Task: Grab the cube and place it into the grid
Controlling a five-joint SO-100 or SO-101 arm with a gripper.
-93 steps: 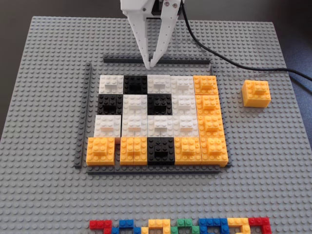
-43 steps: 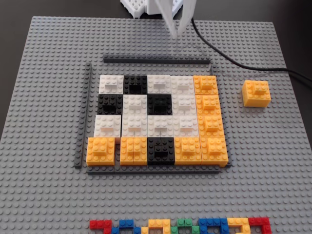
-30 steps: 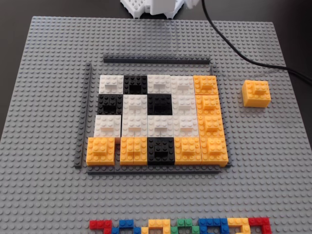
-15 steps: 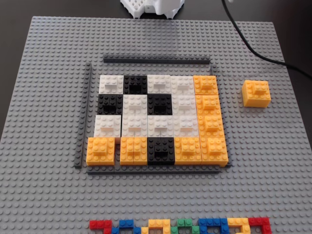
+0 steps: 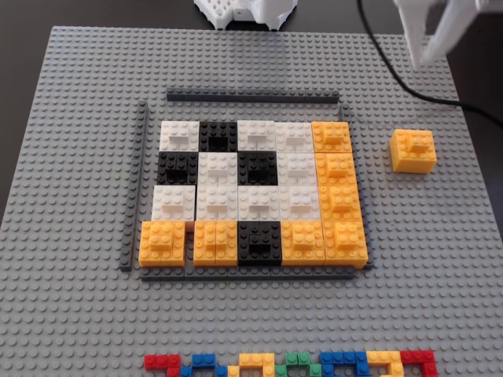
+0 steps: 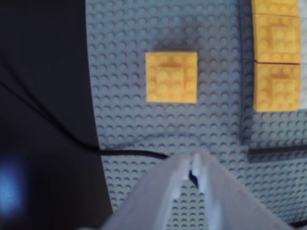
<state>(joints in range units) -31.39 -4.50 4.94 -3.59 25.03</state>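
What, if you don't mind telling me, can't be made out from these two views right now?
- Gripper, fixed view: the top edge cuts it off, so the jaws' opening is unclear there.
- Grid, wrist view: only its orange column shows; the right edge crops the rest.
- Row of small coloured bricks, fixed view: cropped by the bottom edge.
- Cube, wrist view: soft blur hides stud detail.

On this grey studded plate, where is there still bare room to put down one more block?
The large light grey studded baseplate is bare left of the grid, and in the wide band between the grid and the row of small multicoloured bricks. Around the orange-yellow cube it is also bare. The grid itself is full.
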